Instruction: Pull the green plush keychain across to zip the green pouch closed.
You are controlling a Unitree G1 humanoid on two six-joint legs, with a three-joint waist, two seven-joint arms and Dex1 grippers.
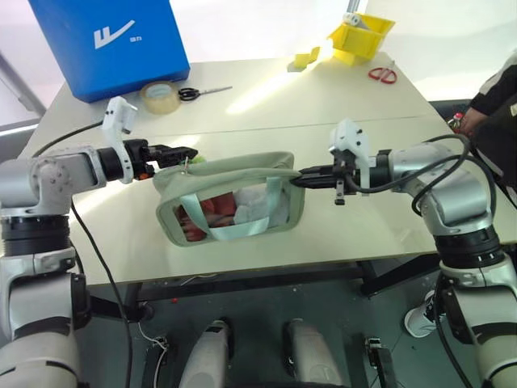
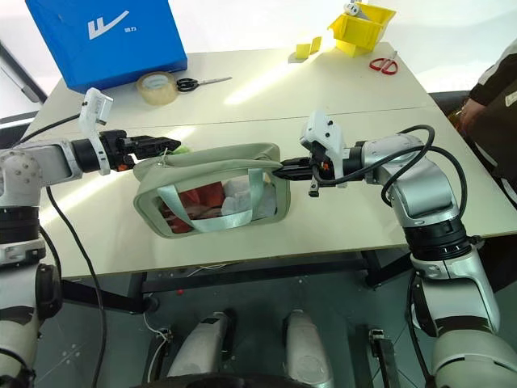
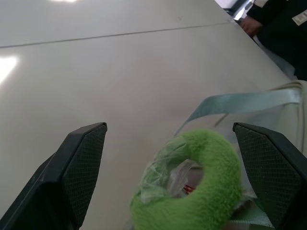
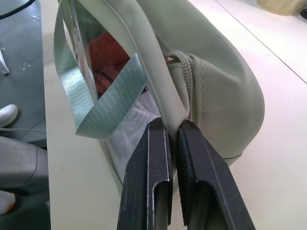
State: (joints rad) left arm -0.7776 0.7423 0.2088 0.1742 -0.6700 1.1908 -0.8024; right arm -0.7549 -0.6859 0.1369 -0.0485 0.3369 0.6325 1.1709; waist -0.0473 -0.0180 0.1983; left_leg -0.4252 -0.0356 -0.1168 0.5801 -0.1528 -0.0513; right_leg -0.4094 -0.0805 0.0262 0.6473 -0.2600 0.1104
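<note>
Lying on the table (image 1: 339, 234) – green pouch (image 1: 242, 174), clear side facing front, red items showing inside. Pinching the pouch's right end, right gripper (image 1: 300, 178), fingers clamped on the fabric. Hovering at the pouch's left end – left gripper (image 1: 187, 153), fingers spread wide, flanking the green plush keychain (image 3: 201, 184), not gripping it.

place: lab/workshop | evidence: pale worktable (image 1: 339, 113), yellow parts bin (image 1: 361, 36), tape roll (image 1: 159, 97), scissors (image 1: 202, 92)

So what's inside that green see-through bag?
Through the green pouch's clear side, red items and something white show. The teal strap crosses in front and the fabric top hides the rest.
</note>
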